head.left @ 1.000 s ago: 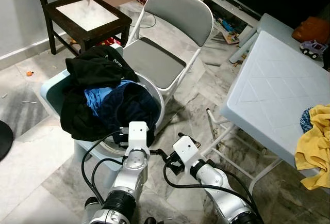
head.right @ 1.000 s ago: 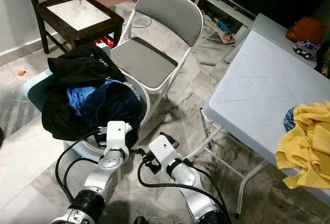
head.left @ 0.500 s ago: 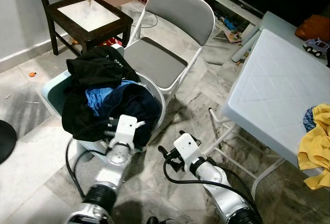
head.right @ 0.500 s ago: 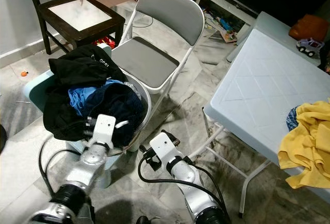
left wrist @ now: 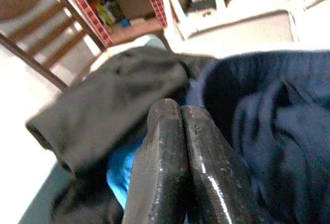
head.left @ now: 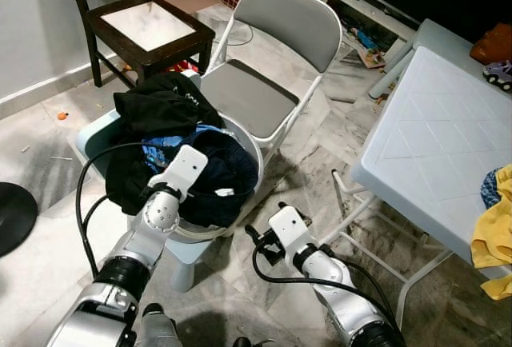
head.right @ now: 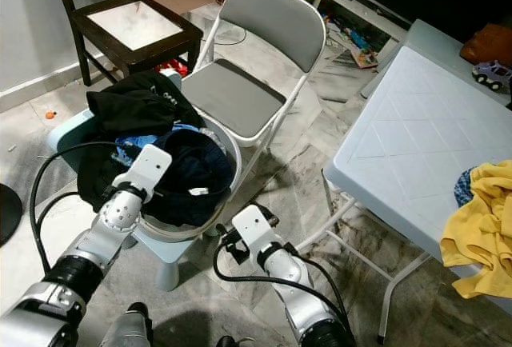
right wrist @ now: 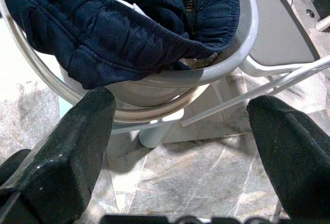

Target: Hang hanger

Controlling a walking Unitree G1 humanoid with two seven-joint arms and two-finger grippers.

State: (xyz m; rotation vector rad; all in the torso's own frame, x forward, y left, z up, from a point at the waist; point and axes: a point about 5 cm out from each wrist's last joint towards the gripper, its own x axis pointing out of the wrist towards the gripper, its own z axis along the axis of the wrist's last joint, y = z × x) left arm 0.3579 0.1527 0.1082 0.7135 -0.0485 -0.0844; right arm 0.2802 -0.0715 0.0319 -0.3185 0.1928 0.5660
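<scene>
Left gripper (left wrist: 180, 131) reaches over the heaped basket (head.right: 228, 159), its 2 fingers pressed together on nothing, likely to rummage through the dark clothes (head.left: 152, 111). Right gripper (right wrist: 180, 131) waits low beside the basket, spread wide and empty, ready to help. I can't make out a hanger; perhaps it's buried under the navy garment (right wrist: 129, 22).

My black fingers (left wrist: 170, 172); navy garment (head.left: 228, 175), black garment (head.left: 156, 107), bright blue cloth (head.left: 156, 155), grey chair (head.left: 264, 99), yellow cloth (head.right: 484, 235), marbled grey floor (head.left: 304, 179).
</scene>
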